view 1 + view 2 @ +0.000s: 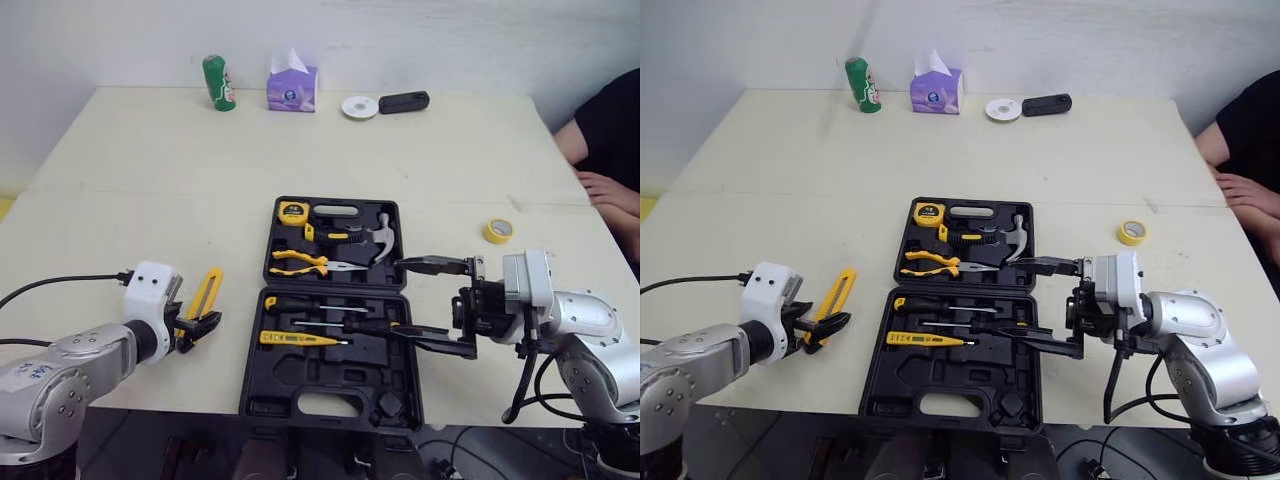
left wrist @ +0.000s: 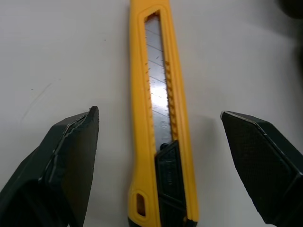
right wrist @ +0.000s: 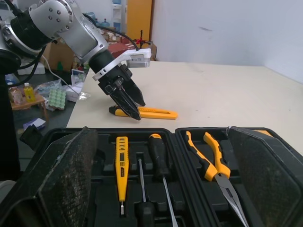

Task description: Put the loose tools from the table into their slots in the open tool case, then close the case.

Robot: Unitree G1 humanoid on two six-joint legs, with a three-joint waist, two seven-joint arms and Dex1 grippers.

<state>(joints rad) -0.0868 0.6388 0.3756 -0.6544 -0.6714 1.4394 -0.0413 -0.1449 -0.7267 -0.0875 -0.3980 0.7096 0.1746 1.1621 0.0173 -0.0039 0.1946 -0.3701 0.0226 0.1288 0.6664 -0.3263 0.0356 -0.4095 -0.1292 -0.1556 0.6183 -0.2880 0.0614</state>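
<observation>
Left gripper [image 3: 139, 110] is down at the table with its two black fingers spread wide and nothing in them, and the yellow utility knife [image 2: 161, 142] lies flat right in the gap. It runs lengthwise away from the wrist, black slider end nearest the palm, with a finger on each side and neither one touching it. It looks about centred, so the pick-up seems to be the step in hand. To do it well, I'd lower until the fingertips sit just off the tabletop and close squarely on the knife's long yellow sides around the slider. I'd squeeze slowly too; the body is thin and smooth, and an uneven pinch could spin it out. The knife lies on the side of this gripper toward the open tool case [image 1: 290, 375], so the carry has to go on across to the case. Right gripper [image 1: 397, 296] hangs empty over the case's edge, fingers spread, screwdrivers [image 3: 158, 156] and pliers [image 3: 213, 163] seated just ahead of it.
</observation>
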